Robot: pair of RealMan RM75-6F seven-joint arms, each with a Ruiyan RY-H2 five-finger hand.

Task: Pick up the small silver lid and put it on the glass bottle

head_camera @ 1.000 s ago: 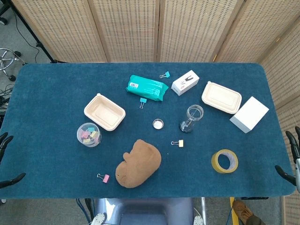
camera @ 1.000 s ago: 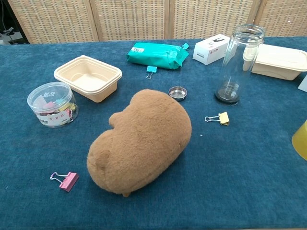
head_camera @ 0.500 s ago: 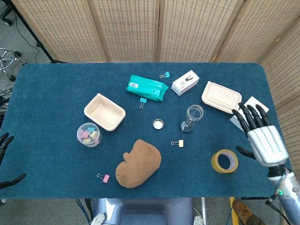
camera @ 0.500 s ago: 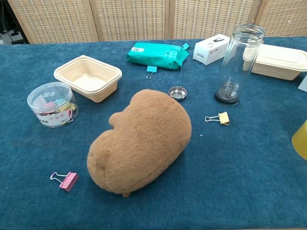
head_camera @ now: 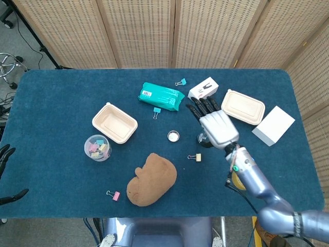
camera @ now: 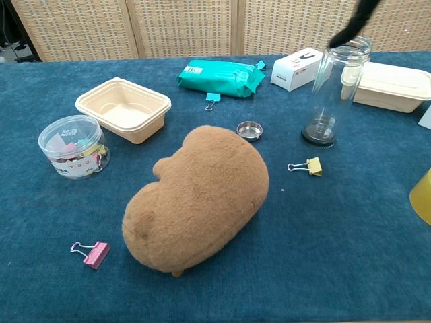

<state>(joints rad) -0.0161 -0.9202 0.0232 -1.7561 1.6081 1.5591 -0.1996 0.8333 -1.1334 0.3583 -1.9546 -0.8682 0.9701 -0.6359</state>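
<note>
The small silver lid [head_camera: 173,136] [camera: 250,130] lies flat on the blue table, just left of the glass bottle [camera: 333,89]. The bottle stands upright with its mouth uncovered. In the head view my right hand [head_camera: 215,123] hovers above the bottle and hides most of it; only the bottle's base [head_camera: 202,138] shows. The hand's fingers are spread and it holds nothing. In the chest view only dark fingertips [camera: 360,17] show over the bottle's rim. My left hand [head_camera: 6,175] hangs off the table's left edge with fingers apart, holding nothing.
A brown plush toy [head_camera: 152,178] lies near the front. Two beige containers [head_camera: 114,122] [head_camera: 242,106], a teal packet [head_camera: 161,96], a white box [head_camera: 203,90], a clip tub [head_camera: 97,147], a tape roll [head_camera: 237,177] and loose binder clips [head_camera: 195,157] are scattered around.
My right hand has swung in from the table's right edge to above the glass bottle, palm down. The lid, bottle and left hand have stayed put.
</note>
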